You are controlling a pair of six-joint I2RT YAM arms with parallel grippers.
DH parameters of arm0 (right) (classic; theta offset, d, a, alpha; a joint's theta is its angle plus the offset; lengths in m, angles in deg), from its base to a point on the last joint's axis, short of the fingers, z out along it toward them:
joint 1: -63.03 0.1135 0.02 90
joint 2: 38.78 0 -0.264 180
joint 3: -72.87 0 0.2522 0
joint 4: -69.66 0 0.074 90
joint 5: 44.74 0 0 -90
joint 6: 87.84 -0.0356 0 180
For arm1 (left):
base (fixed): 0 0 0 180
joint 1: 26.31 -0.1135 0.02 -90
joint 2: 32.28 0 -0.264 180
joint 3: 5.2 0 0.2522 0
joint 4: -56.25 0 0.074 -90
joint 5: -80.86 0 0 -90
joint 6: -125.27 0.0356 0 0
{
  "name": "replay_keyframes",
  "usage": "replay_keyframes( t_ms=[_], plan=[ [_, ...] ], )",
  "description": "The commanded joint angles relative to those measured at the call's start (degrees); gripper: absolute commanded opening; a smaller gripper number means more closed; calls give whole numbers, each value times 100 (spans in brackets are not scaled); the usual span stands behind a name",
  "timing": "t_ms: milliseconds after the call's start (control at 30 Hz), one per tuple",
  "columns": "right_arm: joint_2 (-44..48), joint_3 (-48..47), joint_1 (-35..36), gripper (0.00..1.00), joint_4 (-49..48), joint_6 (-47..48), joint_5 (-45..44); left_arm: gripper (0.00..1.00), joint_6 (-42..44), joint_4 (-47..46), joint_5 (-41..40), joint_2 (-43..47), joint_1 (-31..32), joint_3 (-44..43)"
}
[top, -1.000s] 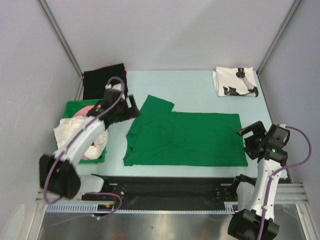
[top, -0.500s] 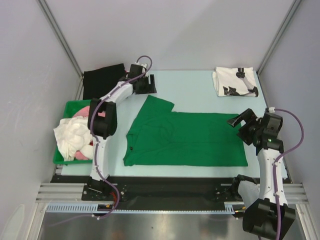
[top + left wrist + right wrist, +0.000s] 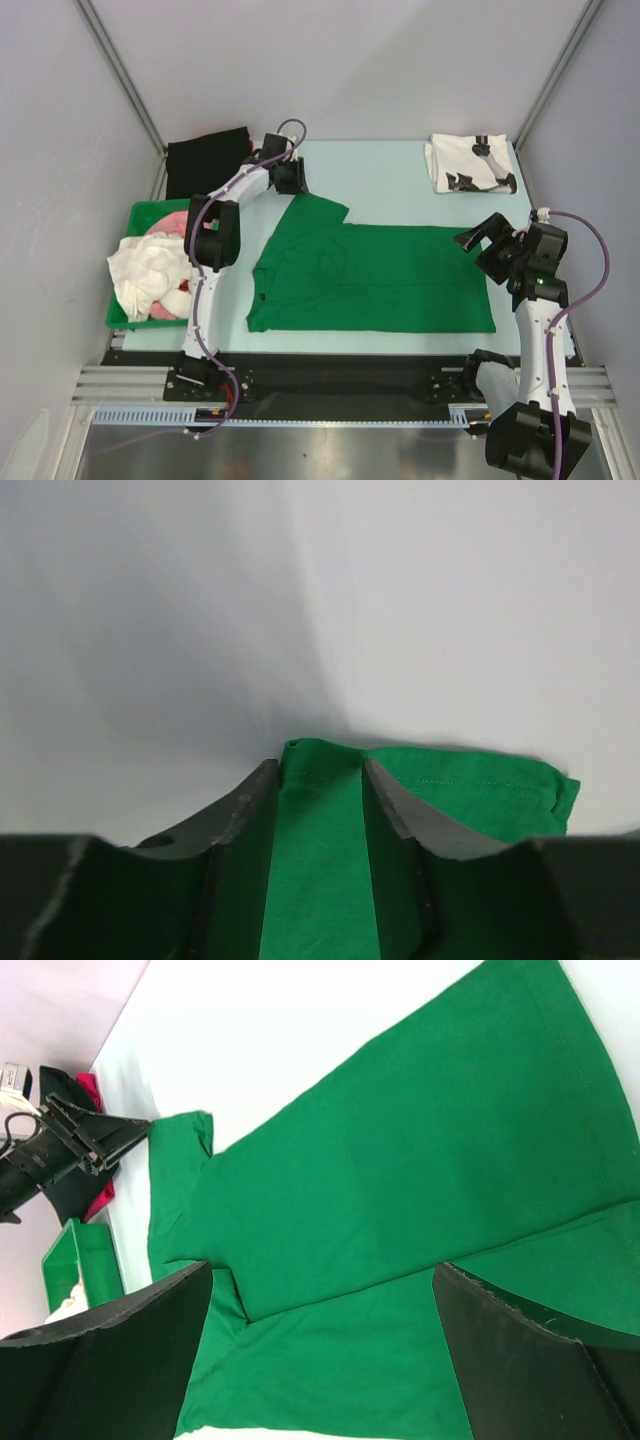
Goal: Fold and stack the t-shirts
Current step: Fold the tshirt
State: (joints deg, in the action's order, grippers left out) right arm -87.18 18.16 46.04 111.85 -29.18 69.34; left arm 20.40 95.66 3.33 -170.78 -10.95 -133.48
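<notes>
**Task status.** 1 of 2 visible t-shirts appears finished. The white cloth t-shirt with black graphic print (image 3: 470, 165) lies folded into a compact packet at the far right corner of the pale blue desk (image 3: 390, 175). The plain bright green cloth t-shirt (image 3: 380, 280) lies spread flat at the desk centre, well apart from the white packet. 1 short sleeve (image 3: 318, 210) juts toward the far side. Judged from this layout, the green t-shirt needs its sleeve fold, its body folds and its placement on the white packet.

**Gripper state.**
- The left gripper (image 3: 320, 770) is at the far tip of the sleeve. Its jaws stand moderately apart with the sleeve corner between them, not clamped.
- The right gripper (image 3: 322, 1270) hovers above the right edge of the green t-shirt. Its jaws are spread wide and hold nothing.

**Limits of view.**
- Whether the left fingertips (image 3: 262, 780) touch the desk cannot be determined.
- A crease shows along the near side of the green t-shirt in the right wrist view. Whether it is a completed fold is unclear.
- The green plastic bin (image 3: 145, 210) at the left holds bunched white and pink cloth, and a black cloth (image 3: 205, 160) lies beyond it. Their type cannot be made out.
</notes>
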Motion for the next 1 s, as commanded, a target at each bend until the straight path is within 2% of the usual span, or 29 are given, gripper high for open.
replay_keyframes(
  t_ms=[0,133,167,233,267,467,600,833,967],
  plan=[
    [112,-98,-14,100,-83,189,-52,40,142,-42,133,-46,11,-53],
    [68,-63,-111,100,-30,145,18,26,169,-16,-69,86,38,78],
    [24,-71,-111,100,-39,128,27,17,178,19,-104,156,38,79],
    [-2,-62,-102,100,-56,110,106,9,213,63,-131,235,38,88],
    [-20,-88,-102,100,-30,127,115,1,213,115,-139,322,38,88],
    [-231,-378,-41,100,84,206,19,0,90,335,-307,1051,64,377],
    [-696,-1044,-23,100,277,294,-315,0,-120,353,-412,1755,117,1070],
    [-2233,-2020,-198,100,453,233,-1220,0,-490,336,-149,2450,248,1695],
    [-3252,-2592,-270,90,568,373,-1773,0,-473,388,18,2477,293,1714]
  ],
)
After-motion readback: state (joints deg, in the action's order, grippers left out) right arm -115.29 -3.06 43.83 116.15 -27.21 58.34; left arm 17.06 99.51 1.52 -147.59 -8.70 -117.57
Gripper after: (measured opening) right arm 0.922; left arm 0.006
